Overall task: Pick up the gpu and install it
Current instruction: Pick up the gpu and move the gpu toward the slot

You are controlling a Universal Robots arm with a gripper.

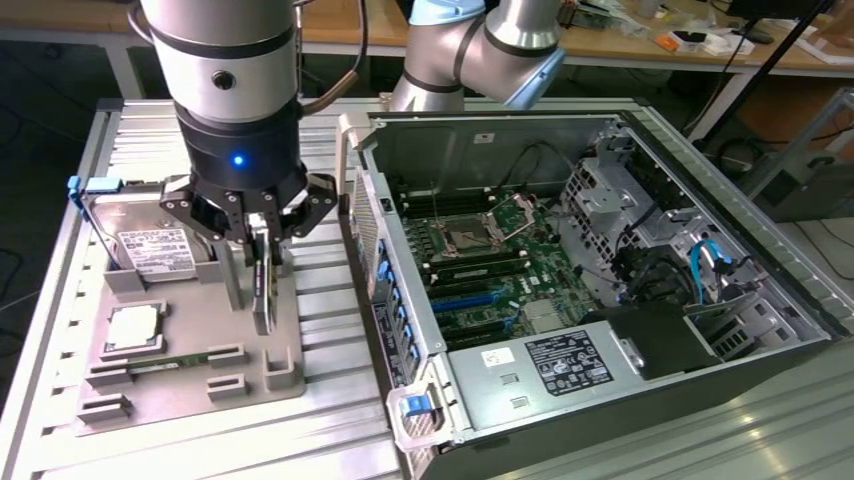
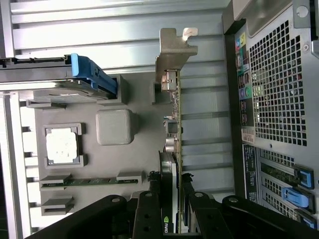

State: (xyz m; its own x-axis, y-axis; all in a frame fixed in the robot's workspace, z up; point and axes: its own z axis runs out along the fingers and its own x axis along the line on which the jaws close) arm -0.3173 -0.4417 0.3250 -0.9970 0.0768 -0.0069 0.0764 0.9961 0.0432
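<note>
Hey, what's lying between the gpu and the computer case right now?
Only bare ribbed table, clearest in the wrist view; the gripper is shut on the gpu.

Ribbed metal table (image 1: 334, 445): grey parts tray (image 1: 184, 388) at exterior view's left, open computer case (image 1: 481, 150) just beside it.

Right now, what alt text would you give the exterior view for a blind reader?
A robot gripper clasps the gpu, upright and edge-on at a gray parts tray that also holds a hard drive, a processor and a memory stick. An open computer case lies on the exterior view's right.
</note>
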